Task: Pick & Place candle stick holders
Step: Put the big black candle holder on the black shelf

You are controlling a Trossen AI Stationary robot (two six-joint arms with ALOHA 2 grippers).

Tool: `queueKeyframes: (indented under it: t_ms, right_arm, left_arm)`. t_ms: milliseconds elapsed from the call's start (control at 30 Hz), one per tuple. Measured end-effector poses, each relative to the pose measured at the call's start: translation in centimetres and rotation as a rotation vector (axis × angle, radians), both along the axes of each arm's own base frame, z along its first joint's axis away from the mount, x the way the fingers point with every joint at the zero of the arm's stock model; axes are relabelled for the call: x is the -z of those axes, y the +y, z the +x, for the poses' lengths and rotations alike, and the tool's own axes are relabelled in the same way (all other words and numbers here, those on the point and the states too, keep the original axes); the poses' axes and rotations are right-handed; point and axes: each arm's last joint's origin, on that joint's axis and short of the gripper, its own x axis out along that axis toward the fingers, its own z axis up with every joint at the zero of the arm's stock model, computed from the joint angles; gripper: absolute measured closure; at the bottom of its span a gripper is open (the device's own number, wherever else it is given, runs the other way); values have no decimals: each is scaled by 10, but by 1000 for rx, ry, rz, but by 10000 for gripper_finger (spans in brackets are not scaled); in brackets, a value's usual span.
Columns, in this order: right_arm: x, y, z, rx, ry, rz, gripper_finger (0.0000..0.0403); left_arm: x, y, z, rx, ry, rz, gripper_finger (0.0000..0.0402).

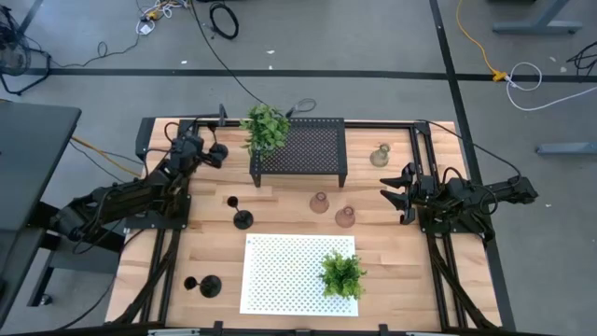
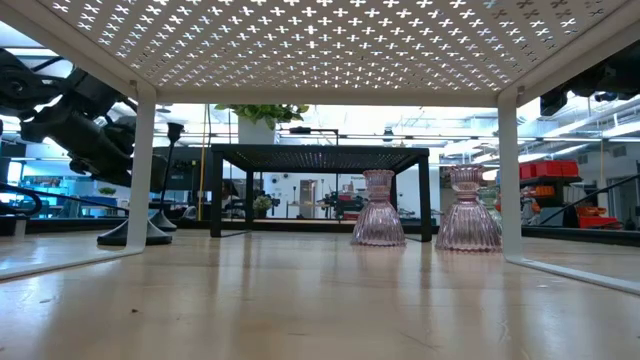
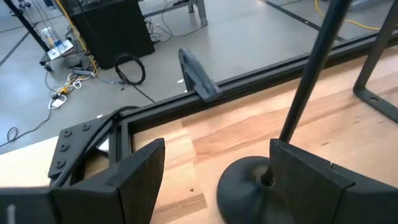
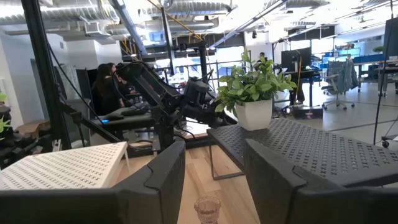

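Only the left wrist view shows the left end effector (image 3: 211, 180) spread wide, a black holder (image 3: 273, 180) standing between its fingers; the right end effector (image 4: 211, 180), parted, holds nothing.

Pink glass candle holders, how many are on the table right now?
2. One pink holder stands in front of the black mesh rack; the other stands just beside it, nearer the right arm. No more can be seen under the racks.

No readable text, labels or signs anywhere.
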Motion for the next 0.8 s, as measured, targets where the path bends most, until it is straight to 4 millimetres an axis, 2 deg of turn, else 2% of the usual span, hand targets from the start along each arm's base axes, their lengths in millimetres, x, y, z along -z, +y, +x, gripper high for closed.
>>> queueKeyframes:
  t_ms: [200, 467, 567, 800]
  right_arm:
    - [0, 0, 0, 0, 0, 0, 240]
    - [0, 0, 0, 0, 0, 1, 240]
    - [0, 0, 0, 0, 0, 2, 240]
    - [0, 0, 0, 0, 0, 1, 240]
  left_arm:
    - [1, -1, 0, 12, -3, -17, 111]
    - [11, -6, 1, 111, -36, -155, 111]
    - [9, -4, -1, 29, -46, -117, 111]
    - [-7, 2, 4, 31, -192, 21, 111]
